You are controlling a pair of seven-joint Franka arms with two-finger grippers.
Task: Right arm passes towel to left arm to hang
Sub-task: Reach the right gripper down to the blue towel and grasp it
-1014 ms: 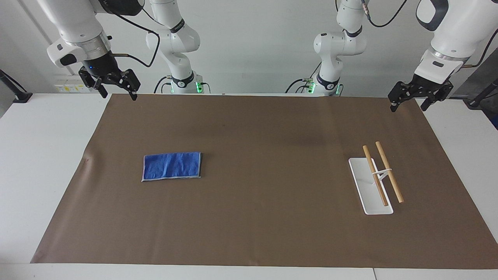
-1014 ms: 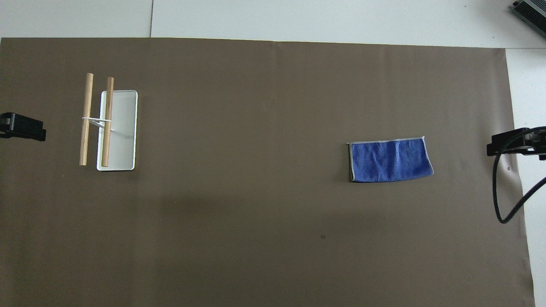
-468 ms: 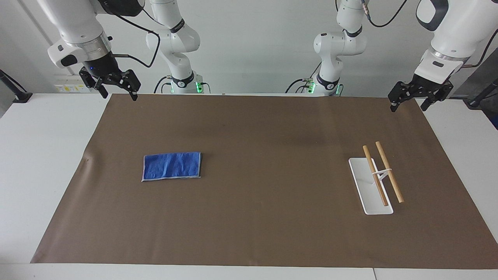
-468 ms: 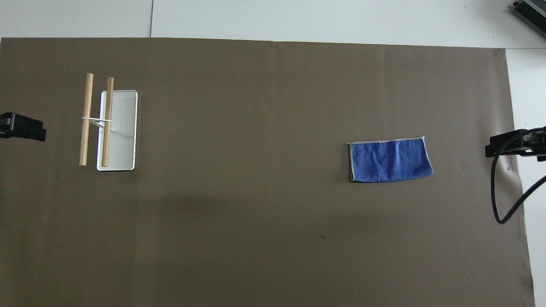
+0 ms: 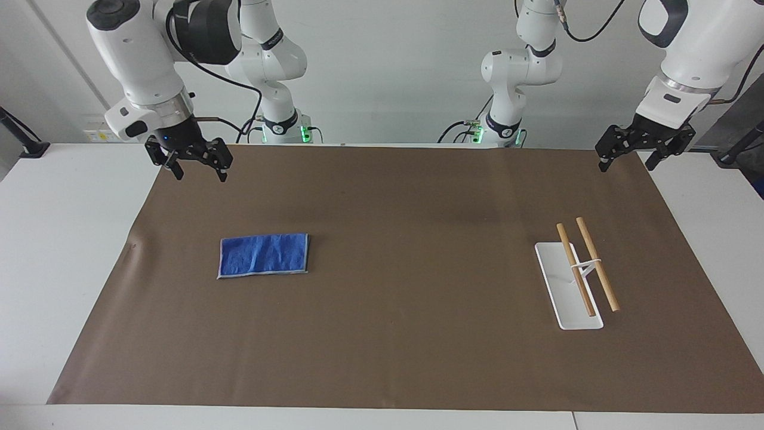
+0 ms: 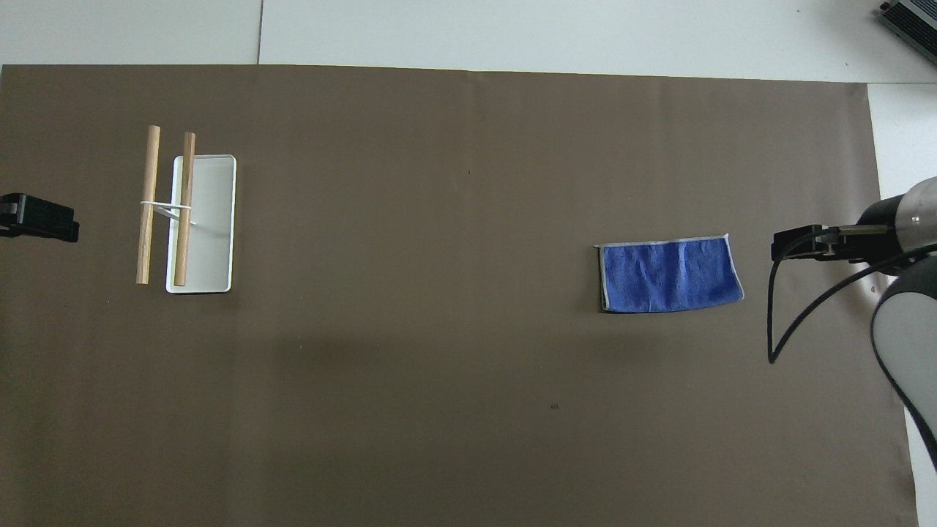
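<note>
The blue towel [image 5: 263,255] lies flat and folded on the brown mat [image 5: 406,197], toward the right arm's end of the table; it also shows in the overhead view [image 6: 670,273]. My right gripper [image 5: 200,173] is open and empty, up in the air over the mat toward the right arm's end; in the overhead view the right gripper [image 6: 794,245] shows beside the towel. My left gripper [image 5: 627,162] is open and empty and waits over the mat at the left arm's end; only the left gripper's tip [image 6: 44,219] shows from overhead.
A white rack base [image 5: 567,289] with two wooden rails [image 5: 597,264] stands on the mat toward the left arm's end; the rack also shows overhead [image 6: 201,223]. White tabletop [image 5: 59,239] borders the mat.
My right gripper has come down and moved over the mat toward the towel. The left arm, the towel and the rack have not moved.
</note>
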